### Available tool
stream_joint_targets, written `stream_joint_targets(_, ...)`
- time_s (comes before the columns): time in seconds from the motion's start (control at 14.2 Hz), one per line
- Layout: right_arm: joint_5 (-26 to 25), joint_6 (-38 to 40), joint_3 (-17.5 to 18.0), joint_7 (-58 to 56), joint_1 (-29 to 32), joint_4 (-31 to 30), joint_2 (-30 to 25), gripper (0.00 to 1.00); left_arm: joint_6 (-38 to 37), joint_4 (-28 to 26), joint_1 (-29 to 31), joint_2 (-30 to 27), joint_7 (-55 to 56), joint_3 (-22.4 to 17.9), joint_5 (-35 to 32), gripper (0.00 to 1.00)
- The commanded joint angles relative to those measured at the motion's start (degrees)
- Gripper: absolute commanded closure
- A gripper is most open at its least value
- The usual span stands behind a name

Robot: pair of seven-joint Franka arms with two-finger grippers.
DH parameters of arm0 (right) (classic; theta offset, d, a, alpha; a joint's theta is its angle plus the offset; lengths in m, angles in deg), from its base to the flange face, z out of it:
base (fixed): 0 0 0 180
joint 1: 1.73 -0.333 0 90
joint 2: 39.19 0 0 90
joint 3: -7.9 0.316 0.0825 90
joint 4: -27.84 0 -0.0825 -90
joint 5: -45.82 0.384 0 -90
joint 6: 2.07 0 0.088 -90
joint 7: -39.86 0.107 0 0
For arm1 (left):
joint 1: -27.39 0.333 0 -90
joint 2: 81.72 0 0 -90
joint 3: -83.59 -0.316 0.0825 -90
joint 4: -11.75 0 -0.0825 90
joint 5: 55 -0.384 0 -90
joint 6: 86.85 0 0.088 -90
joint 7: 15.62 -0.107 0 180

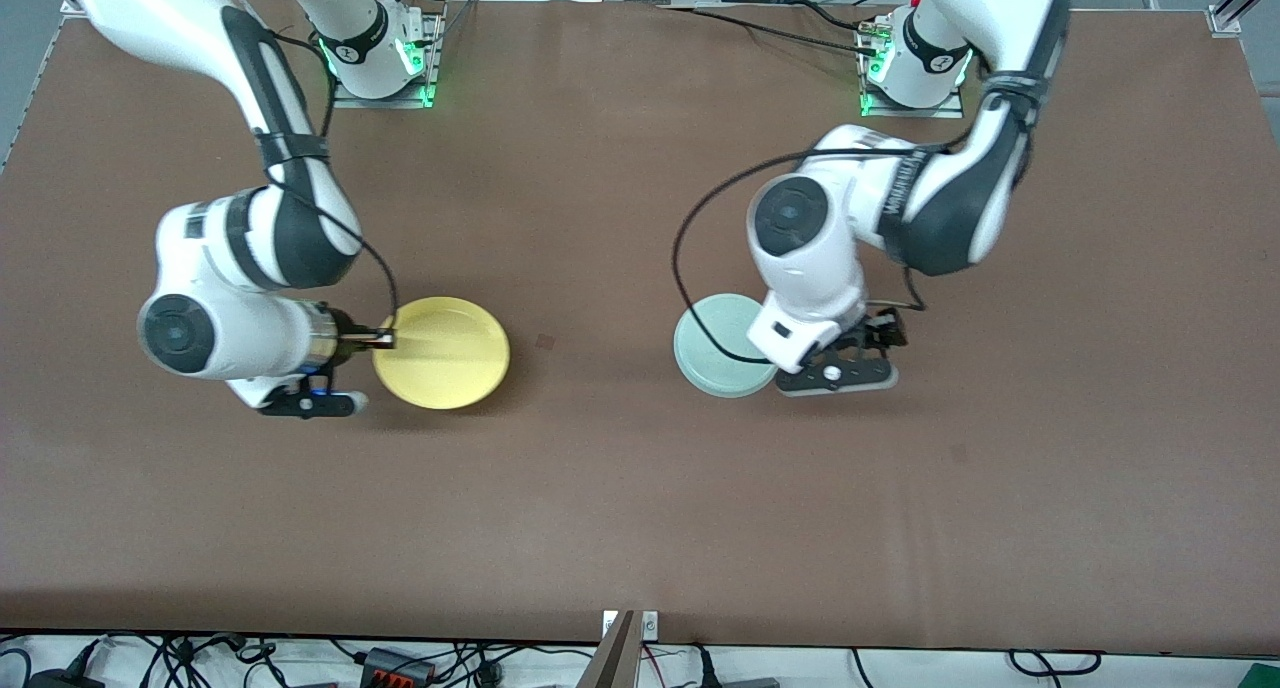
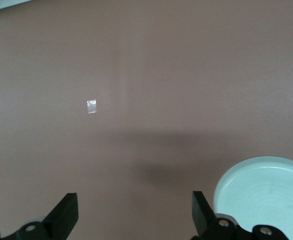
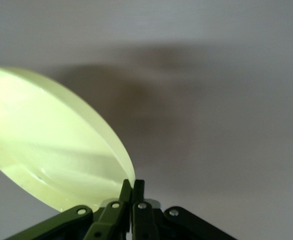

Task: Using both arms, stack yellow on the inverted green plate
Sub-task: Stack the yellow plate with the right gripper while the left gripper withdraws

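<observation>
The yellow plate is toward the right arm's end of the table. My right gripper is shut on its rim. In the right wrist view the plate stands tilted from the closed fingertips and casts a shadow on the table. The pale green plate lies upside down on the table toward the left arm's end, with rings showing on its underside. My left gripper is open and empty, over bare table just beside the green plate. In the front view its fingers show below the wrist.
The brown table has a small square mark between the two plates; another shows as a pale scrap in the left wrist view. The two arm bases stand at the table's edge farthest from the front camera.
</observation>
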Motion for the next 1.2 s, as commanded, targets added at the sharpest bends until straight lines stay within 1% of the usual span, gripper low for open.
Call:
stream_joint_targets(0.0,8.1,-1.5,-0.5,4.9,-3.4,4.7,3.4,1.0,-0.7,-1.6,6.1,-3.2,-8.8,0.7,7.6,0.0)
stream_joint_targets(0.07,11.4,-1.7,-0.5,6.5,-4.8,6.1,4.7,1.0,-0.7,-2.3,7.5,-4.4,-9.8,0.7,8.7,0.0)
stream_joint_targets(0.14,13.8,-2.0,-0.6,9.0,-7.7,7.9,6.4,1.0,-0.7,-2.4,8.4,-5.3,-10.6,0.7,8.8,0.0)
stream_joint_targets(0.28,14.8,-4.8,-0.5,14.9,-11.1,12.7,10.9,1.0,-1.1,-2.5,10.8,-7.0,-15.9,0.8,9.0,0.0)
stream_joint_targets(0.42,19.8,-7.0,0.2,17.0,-13.1,15.5,14.3,1.0,-1.1,-2.4,12.0,-8.7,-19.9,0.8,9.0,0.0)
stream_joint_targets(0.49,21.8,-8.4,0.4,18.4,-14.6,15.7,15.2,1.0,-1.2,-2.5,12.0,-9.8,-20.0,0.8,9.3,0.0)
stream_joint_targets(0.63,24.2,-12.0,0.7,22.5,-17.0,15.7,16.5,1.0,-3.2,-2.3,12.7,-11.5,-20.7,0.8,10.8,0.0)
stream_joint_targets(0.77,24.7,-15.8,1.7,25.0,-19.6,15.8,17.3,1.0,-4.1,-2.4,13.7,-13.1,-23.9,0.6,14.4,0.0)
stream_joint_targets(0.99,27.0,-19.5,1.8,27.4,-22.1,15.8,19.4,1.0,-7.4,-2.2,16.6,-15.4,-29.7,0.6,16.1,0.0)
stream_joint_targets(1.13,28.1,-20.3,1.9,27.4,-22.9,15.8,20.2,1.0,-9.1,-1.8,18.3,-16.1,-31.2,0.7,18.1,0.0)
